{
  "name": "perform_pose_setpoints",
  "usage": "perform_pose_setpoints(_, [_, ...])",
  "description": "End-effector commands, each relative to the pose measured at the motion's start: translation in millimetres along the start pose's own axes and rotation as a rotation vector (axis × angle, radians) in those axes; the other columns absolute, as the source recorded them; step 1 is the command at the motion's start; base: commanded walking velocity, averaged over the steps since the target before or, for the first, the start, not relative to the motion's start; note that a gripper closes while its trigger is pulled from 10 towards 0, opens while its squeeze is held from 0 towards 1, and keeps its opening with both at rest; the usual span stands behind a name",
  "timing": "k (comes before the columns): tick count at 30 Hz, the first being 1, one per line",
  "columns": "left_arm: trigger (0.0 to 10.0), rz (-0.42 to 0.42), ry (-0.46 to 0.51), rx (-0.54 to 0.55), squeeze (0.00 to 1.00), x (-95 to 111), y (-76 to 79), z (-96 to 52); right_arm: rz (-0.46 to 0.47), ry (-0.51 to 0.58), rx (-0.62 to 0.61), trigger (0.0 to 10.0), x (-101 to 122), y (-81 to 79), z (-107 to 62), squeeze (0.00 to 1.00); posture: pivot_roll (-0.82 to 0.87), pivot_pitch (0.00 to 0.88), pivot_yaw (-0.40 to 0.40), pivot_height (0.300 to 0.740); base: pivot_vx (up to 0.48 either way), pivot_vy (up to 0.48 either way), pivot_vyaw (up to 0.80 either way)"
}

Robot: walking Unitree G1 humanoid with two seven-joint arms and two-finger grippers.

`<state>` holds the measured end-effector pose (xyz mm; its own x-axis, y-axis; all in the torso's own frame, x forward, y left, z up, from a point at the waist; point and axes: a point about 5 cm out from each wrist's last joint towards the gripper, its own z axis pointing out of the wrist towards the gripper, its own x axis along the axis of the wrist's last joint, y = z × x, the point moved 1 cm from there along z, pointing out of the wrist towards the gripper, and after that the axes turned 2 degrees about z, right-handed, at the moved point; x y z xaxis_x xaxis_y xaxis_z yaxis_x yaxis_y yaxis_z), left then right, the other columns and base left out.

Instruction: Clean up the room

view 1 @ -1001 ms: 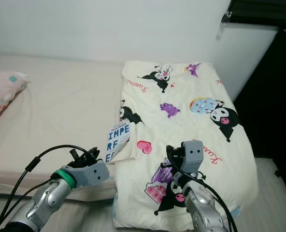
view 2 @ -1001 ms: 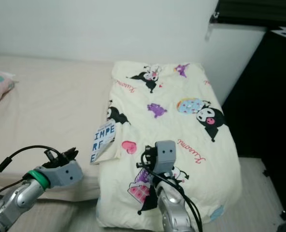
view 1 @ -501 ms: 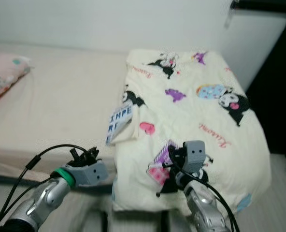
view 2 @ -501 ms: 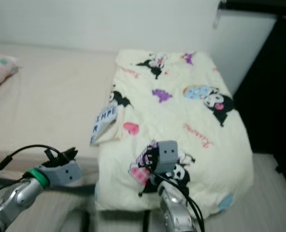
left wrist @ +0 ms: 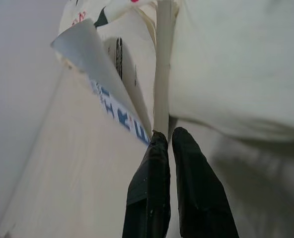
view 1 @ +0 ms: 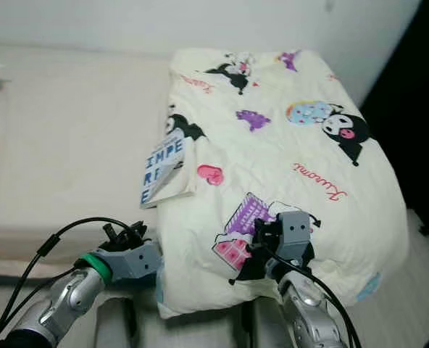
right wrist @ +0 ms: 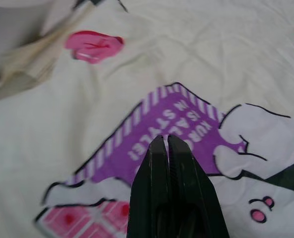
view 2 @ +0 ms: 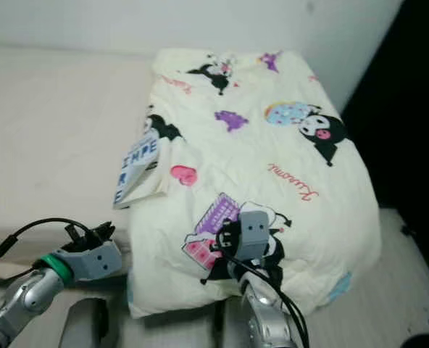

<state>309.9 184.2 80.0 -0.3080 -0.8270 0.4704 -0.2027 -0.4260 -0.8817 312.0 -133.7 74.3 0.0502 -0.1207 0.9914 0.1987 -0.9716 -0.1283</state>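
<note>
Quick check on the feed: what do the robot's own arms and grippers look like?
Both arms are silver tubes with loose black cables. The left arm has a green ring before a grey wrist block; the right arm ends in a grey box. Each gripper has two long black fingers.

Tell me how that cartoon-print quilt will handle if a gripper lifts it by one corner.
Likely floppy: the quilt lies puffy and creased, its edge sagging off the bed. Probably light yet bulky. The folded stack may spill open.
</note>
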Motion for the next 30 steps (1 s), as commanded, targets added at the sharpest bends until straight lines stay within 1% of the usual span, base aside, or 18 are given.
perform_pose_setpoints(1, [10.0,0.008,-0.006,-0.01,0.0,-3,3.4,-3.0,0.001,-0.021,-0.005,10.0,-5,1.9,-3.4,0.0,-0.01,0.094,-0.001,0.546,0.0,0.0,0.0])
perform_pose_setpoints(4, [10.0,0.05,0.018,-0.001,0.0,-2,-5.0,-1.8,0.005,-0.017,-0.011,10.0,-4,2.8,-3.7,0.0,-0.01,0.094,-0.001,0.546,0.0,0.0,0.0])
perform_pose_setpoints(6, [10.0,0.093,0.041,-0.01,0.1,-2,-10.8,-0.4,0.006,-0.014,-0.013,10.0,-4,2.5,-3.8,0.0,0.0,0.104,0.001,0.546,0.0,0.0,0.0])
perform_pose_setpoints(8, [10.0,0.106,0.048,-0.014,0.1,-2,-12.3,0.0,0.006,-0.013,-0.014,10.0,-3,2.4,-3.8,0.0,0.0,0.104,0.001,0.546,0.0,0.0,0.0])
perform_pose_setpoints(9, [10.0,0.123,0.06,-0.028,0.98,-1,-13.2,1.1,0.007,-0.011,-0.015,10.0,-3,1.9,-3.7,0.0,-0.01,0.111,0.003,0.546,0.0,0.0,0.0])
perform_pose_setpoints(10, [10.0,0.138,0.071,-0.042,1.0,-1,-13.3,2.0,0.008,-0.009,-0.015,10.0,-3,1.3,-3.5,0.0,-0.01,0.113,0.004,0.546,0.0,0.0,0.0])
perform_pose_setpoints(11, [10.0,0.138,0.071,-0.042,1.0,-1,-13.3,2.0,0.008,-0.009,-0.015,10.0,-3,1.3,-3.5,0.0,-0.01,0.113,0.004,0.546,0.0,0.0,0.0])
perform_pose_setpoints(13, [10.0,0.169,0.083,-0.051,1.0,0,-13.7,3.1,0.01,-0.004,-0.016,10.0,-1,0.6,-3.8,0.0,-0.01,0.118,0.007,0.546,0.0,0.0,0.0])
perform_pose_setpoints(14, [10.0,0.187,0.071,-0.041,1.0,-2,-14.4,3.3,0.01,-0.001,-0.018,10.0,-1,0.7,-4.2,0.0,-0.02,0.123,0.01,0.546,0.0,0.0,0.0])
perform_pose_setpoints(17, [10.0,0.198,0.061,-0.033,1.0,-3,-14.9,3.4,0.011,0.0,-0.019,10.0,-1,0.8,-4.5,0.0,-0.02,0.123,0.01,0.546,0.0,0.0,0.0])
perform_pose_setpoints(19, [10.0,0.179,0.005,0.009,1.0,-12,-17.1,2.6,0.01,0.004,-0.023,10.0,1,2.6,-6.7,0.0,-0.03,0.152,0.001,0.546,0.0,0.0,0.0])
perform_pose_setpoints(20, [10.0,0.179,0.005,0.009,1.0,-12,-17.1,2.6,0.01,0.004,-0.023,10.0,1,2.6,-6.7,0.0,-0.03,0.152,0.001,0.546,0.0,0.0,0.0])
perform_pose_setpoints(21, [10.0,0.174,-0.027,0.031,1.0,-16,-18.6,3.5,0.009,0.007,-0.023,10.0,3,3.2,-7.8,0.0,-0.03,0.169,-0.004,0.546,0.0,0.0,0.0])
perform_pose_setpoints(23, [10.0,0.174,-0.027,0.031,1.0,-16,-18.6,3.5,0.009,0.007,-0.023,10.0,3,3.2,-7.8,0.0,-0.03,0.169,-0.004,0.546,0.0,0.0,0.0])
perform_pose_setpoints(24, [10.0,0.172,-0.047,0.044,1.0,-18,-19.6,4.2,0.008,0.01,-0.022,10.0,4,3.6,-8.6,0.0,-0.03,0.169,-0.004,0.546,0.0,0.0,0.0])
perform_pose_setpoints(25, [10.0,0.175,-0.062,0.069,1.0,-19,-22.4,6.5,0.006,0.018,-0.014,10.0,8,3.0,-7.6,0.0,-0.04,0.195,-0.005,0.546,0.0,0.0,0.0])
perform_pose_setpoints(26, [10.0,0.175,-0.062,0.069,1.0,-19,-22.4,6.5,0.006,0.018,-0.014,10.0,8,3.0,-7.6,0.0,-0.04,0.195,-0.005,0.546,0.0,0.0,0.0])
perform_pose_setpoints(30, [10.0,0.174,-0.084,0.14,1.0,-19,-28.0,10.7,0.002,0.051,0.006,10.0,22,-0.1,-1.8,0.0,-0.05,0.24,-0.005,0.546,0.0,0.0,0.0])
